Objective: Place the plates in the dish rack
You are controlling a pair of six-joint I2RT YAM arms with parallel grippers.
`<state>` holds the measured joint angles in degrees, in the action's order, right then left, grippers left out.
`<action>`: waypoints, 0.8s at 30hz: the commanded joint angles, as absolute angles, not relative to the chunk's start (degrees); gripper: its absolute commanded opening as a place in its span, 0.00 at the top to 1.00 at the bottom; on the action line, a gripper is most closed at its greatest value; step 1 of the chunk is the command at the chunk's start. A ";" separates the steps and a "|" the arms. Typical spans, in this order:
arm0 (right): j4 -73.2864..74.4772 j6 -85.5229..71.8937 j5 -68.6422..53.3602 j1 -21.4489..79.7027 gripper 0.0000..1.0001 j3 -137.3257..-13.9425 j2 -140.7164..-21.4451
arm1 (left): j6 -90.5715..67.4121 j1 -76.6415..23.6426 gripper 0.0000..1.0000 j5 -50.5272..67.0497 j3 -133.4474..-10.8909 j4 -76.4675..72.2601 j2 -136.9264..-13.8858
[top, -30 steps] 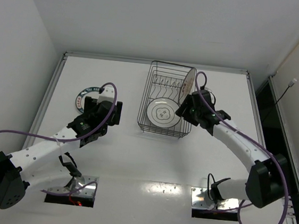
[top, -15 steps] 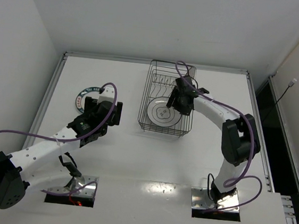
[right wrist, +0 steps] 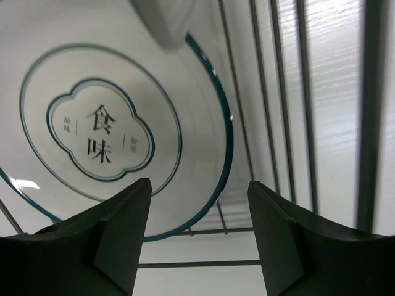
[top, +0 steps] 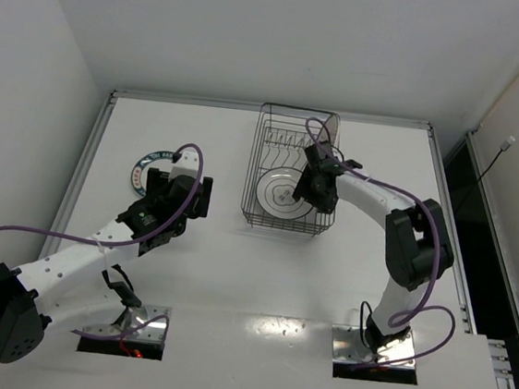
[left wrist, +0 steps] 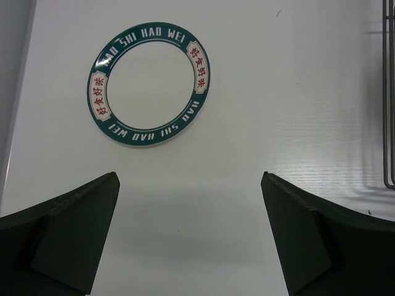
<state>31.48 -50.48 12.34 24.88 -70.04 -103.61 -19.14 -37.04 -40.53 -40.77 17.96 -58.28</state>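
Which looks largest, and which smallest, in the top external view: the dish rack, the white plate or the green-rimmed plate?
1. dish rack
2. white plate and green-rimmed plate: these look alike. The left arm hides part of the green-rimmed plate, so they stay unranked.

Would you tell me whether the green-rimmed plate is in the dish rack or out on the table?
Out: the green-rimmed plate lies flat on the table, apart from the dish rack.
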 commanded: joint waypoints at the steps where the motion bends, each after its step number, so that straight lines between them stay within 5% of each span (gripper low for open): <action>1: 30.77 -52.64 8.80 24.52 0.39 -70.58 -107.40 | -19.16 -37.35 0.00 -41.48 -43.15 17.49 -57.22; 8: 26.38 -55.02 3.26 24.52 0.45 -66.89 -111.36 | -19.16 -37.35 0.00 -41.48 -43.15 17.49 -57.22; 17: 24.43 -56.25 4.48 24.52 0.98 -64.51 -107.75 | -19.16 -37.35 0.00 -41.48 -43.15 18.02 -56.69; 24: 24.96 -55.72 11.15 25.14 1.00 -64.51 -100.73 | -19.16 -37.35 0.00 -41.48 -43.15 18.02 -56.69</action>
